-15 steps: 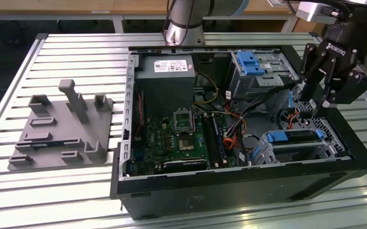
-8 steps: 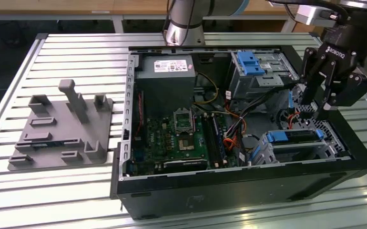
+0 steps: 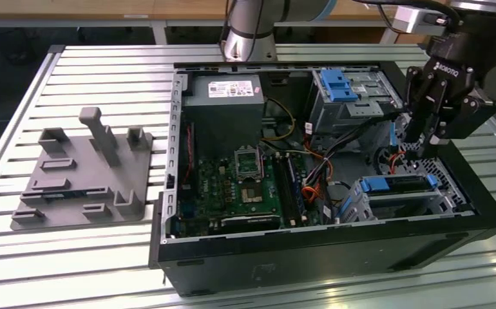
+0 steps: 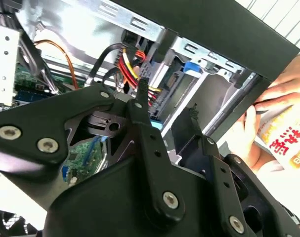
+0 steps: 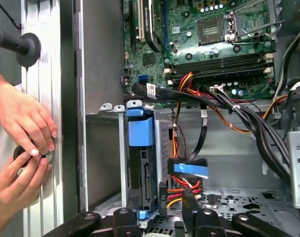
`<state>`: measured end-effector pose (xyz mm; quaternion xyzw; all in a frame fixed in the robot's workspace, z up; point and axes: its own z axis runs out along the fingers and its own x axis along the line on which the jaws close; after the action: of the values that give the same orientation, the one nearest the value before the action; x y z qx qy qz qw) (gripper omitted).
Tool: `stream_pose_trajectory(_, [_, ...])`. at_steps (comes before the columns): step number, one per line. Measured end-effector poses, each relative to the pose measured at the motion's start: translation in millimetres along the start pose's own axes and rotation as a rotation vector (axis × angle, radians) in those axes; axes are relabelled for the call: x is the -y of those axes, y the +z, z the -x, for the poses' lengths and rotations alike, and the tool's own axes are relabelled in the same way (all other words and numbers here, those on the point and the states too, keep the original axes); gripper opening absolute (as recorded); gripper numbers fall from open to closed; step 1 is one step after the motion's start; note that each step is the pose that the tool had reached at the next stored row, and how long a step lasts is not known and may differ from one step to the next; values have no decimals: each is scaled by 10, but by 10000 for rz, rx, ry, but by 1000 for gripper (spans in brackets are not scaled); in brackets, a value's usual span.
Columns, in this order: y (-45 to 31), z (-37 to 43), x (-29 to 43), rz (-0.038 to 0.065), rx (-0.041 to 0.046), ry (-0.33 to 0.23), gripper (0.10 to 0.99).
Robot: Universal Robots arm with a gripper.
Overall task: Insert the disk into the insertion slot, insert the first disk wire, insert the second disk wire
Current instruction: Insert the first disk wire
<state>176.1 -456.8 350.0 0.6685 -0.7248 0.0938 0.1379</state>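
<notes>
Claw: the gripper (image 3: 422, 149) hangs inside the computer case (image 3: 317, 251), spread and pinching nothing. In the second wrist view its 2 fingertips (image 4: 140, 91) stand apart beside red and yellow wires (image 4: 130, 69).
Plug: the blue-tagged connector (image 5: 190, 168) hangs just past the claw, near the disk's end but apart from it.
Disk: the disk (image 3: 396, 185) sits on edge inside the insertion slot (image 3: 451, 192), just below the claw, toward the exterior view's left. Its long axis runs left-right there.
Progress: step 1 looks done; both wires seem unplugged.
Beyond: the motherboard (image 5: 214, 44); a person's hands (image 5: 21, 128) at the case's outer rim.
</notes>
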Motion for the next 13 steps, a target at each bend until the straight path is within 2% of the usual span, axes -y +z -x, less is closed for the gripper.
stream_pose_trajectory(7, [10,13,0,-3,-41,4,471])
stream_pose_trajectory(8, [14,14,0,-3,-46,4,455])
stream_pose_trajectory(9, [16,15,0,-3,-50,4,388])
stream_pose_trajectory(10, [19,16,0,-3,-51,4,388])
stream_pose_trajectory(11, [21,16,1,-3,-51,4,322])
stream_pose_trajectory(13, [28,15,2,-3,-50,3,322])
